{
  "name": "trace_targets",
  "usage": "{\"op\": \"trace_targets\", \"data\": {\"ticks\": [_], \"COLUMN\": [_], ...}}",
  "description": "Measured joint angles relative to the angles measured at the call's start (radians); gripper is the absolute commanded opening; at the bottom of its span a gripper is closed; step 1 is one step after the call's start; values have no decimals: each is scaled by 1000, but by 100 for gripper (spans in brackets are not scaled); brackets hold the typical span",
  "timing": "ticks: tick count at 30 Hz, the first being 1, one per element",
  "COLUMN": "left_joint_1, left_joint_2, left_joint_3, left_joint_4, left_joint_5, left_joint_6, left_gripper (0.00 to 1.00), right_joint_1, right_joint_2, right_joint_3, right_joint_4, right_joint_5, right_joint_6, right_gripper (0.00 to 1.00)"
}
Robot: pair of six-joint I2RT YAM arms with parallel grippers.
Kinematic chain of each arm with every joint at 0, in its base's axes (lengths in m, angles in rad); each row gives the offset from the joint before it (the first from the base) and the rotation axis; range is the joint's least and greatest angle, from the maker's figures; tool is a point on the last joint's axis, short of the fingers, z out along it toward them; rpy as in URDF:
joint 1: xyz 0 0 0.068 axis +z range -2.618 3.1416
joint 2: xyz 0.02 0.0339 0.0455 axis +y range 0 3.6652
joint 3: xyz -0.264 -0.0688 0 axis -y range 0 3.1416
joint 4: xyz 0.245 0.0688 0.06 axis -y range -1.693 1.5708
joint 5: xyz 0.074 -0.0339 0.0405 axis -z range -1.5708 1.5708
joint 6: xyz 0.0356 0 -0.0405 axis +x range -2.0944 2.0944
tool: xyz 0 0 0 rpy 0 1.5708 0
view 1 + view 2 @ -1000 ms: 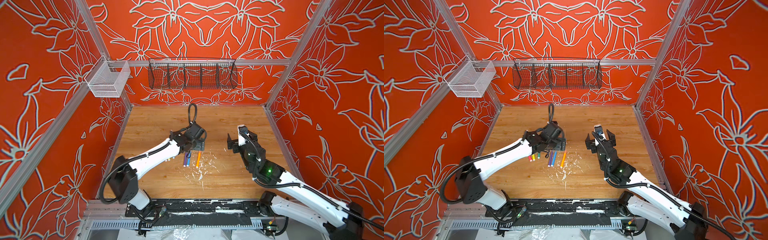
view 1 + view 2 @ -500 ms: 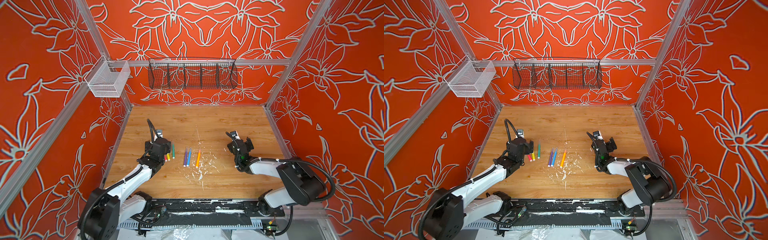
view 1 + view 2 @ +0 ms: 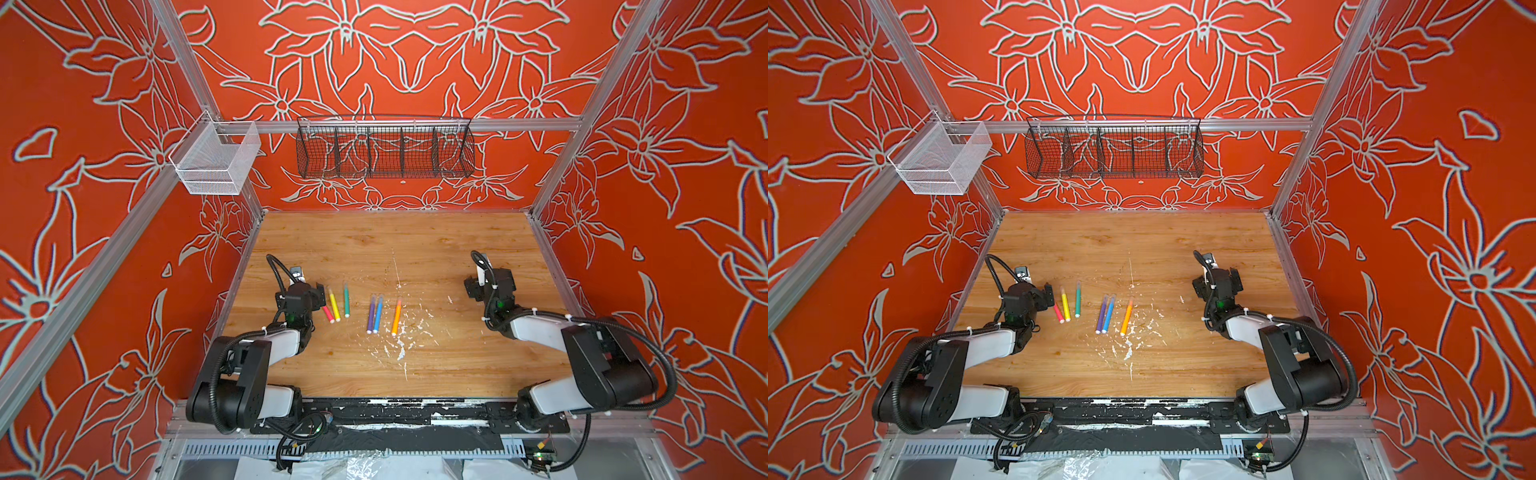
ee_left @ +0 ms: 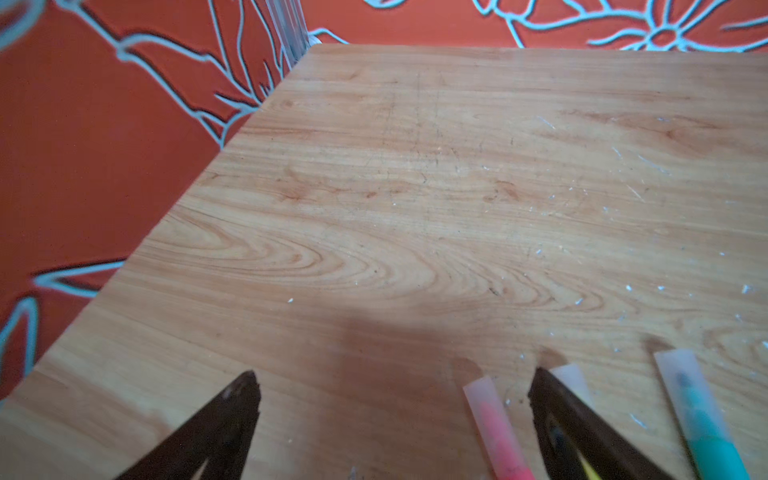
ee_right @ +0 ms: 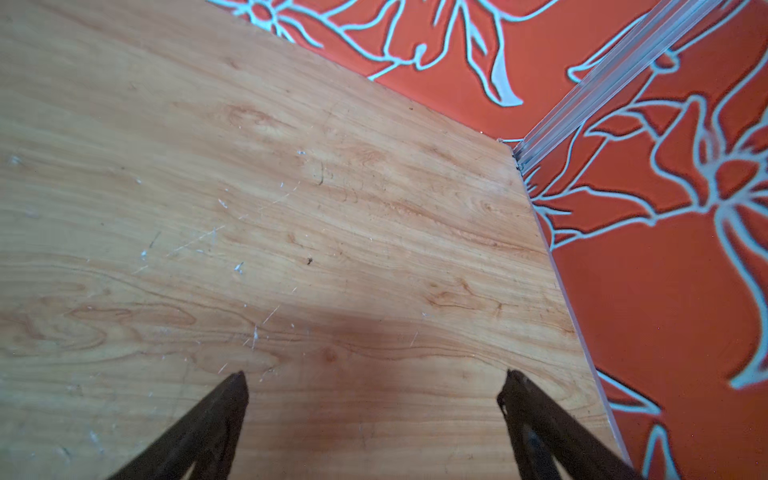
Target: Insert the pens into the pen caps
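Folding back since a second ago, both arms now sit tucked low at the near edge; earlier the left reached out over the pens and the right stretched toward mid-worktop. White flecks (image 3: 400, 351) lie nearest the front. Beyond them six pens lie flat, placed as half a second ago: red-pink pen (image 3: 328, 313), yellow pen (image 3: 334, 305) and green pen (image 3: 346, 301) close together, purple pen (image 3: 370, 316) and blue pen (image 3: 377, 316) side by side, orange pen (image 3: 396, 318) just right of those. Cloudy-clear pen caps (image 4: 478, 388) cover the far tips. The left claw (image 4: 395, 376) is released and holds nothing; one finger crosses in front of the yellow pen, contact unclear. The right claw (image 5: 374, 377) is released too, over bare worktop (image 3: 374, 249), well apart from the pens. On the far wall hangs a black wire basket (image 3: 384, 151) and on the left wall a white mesh basket (image 3: 216, 160).
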Motion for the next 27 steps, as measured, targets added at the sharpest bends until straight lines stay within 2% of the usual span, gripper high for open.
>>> {"op": "trace_targets", "data": {"ticks": [4,6,8,13,27], "left_joint_1": [10,10,10,10,10], "left_joint_2": [15,15,15,15,15], "left_joint_3": [-12,-14,-14,-14,-14], "left_joint_4": [56,73,85,101,102], "left_joint_5": [42,50,57,65,69], "left_joint_6": [-11,-13,-13,-13,-13], "left_gripper": [98,98,98,98,98], "right_joint_1": [-211,-265,-248,-182,-181], "right_joint_2": [-26,-13,2,5,5], "right_joint_3": [-197,-228,-216,-176,-174], "right_joint_4": [249,219,231,258,264], "right_joint_5": [-135,-169,-194,-175,-154], "right_joint_6": [134,174,189,201,203], "right_gripper": [98,97,97,98,97]}}
